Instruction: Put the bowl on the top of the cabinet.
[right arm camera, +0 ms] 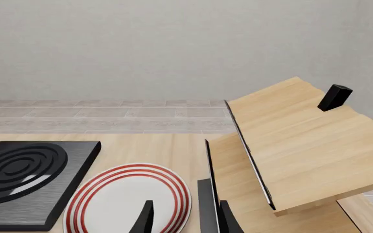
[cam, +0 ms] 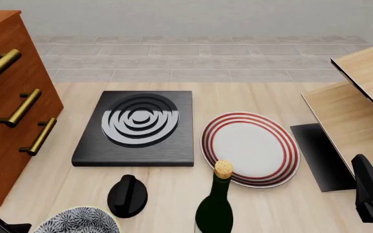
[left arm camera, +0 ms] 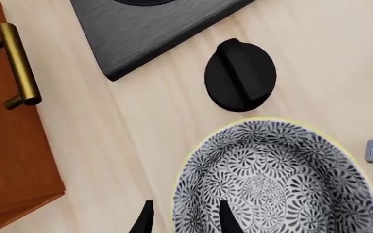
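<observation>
Pale wood table (cam: 251, 208) is bearing the bowl (left arm camera: 274, 179) (grey-blue floral speckle, pale rim) near its front left, beside the reddish cabinet (cam: 8, 121). Left gripper (left arm camera: 185, 218) is straddling its rim, fingers parted.

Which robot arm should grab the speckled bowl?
Left. The left gripper straddles the small speckled grey-blue bowl rim, beside the reddish-brown wooden cabinet. The right gripper faces the red-ringed plate.
</observation>
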`<move>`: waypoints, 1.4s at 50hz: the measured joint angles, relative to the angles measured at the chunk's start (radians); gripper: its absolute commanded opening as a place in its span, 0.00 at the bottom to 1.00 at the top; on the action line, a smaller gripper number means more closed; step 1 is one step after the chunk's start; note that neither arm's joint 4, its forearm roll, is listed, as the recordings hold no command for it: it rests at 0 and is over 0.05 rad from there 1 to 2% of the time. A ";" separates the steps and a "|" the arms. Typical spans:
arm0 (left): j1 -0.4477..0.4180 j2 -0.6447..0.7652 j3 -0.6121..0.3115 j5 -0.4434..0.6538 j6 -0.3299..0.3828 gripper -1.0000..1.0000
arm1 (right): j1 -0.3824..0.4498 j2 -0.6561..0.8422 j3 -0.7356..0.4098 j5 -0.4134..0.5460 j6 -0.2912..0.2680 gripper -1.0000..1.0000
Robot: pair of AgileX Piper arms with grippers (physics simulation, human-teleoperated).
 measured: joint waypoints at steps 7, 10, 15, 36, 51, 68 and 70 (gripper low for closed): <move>0.008 0.019 0.011 -0.025 0.002 1.00 | 0.000 0.000 0.000 0.000 0.000 1.00; 0.012 0.027 0.016 -0.035 0.003 1.00 | 0.000 0.000 0.000 0.000 0.000 1.00; 0.018 0.038 0.022 -0.049 0.006 1.00 | 0.000 0.000 0.000 0.000 0.000 1.00; 0.027 0.042 0.001 -0.060 0.020 0.00 | 0.000 0.000 0.000 0.000 0.000 1.00; 0.041 0.078 -0.170 -0.052 0.026 0.00 | 0.000 0.000 0.000 0.000 0.000 1.00; 0.110 0.122 -0.353 -0.040 0.020 0.00 | 0.000 0.000 0.000 0.000 0.000 1.00; 0.115 0.128 -0.371 -0.039 0.017 0.00 | 0.000 0.000 0.000 0.000 0.000 1.00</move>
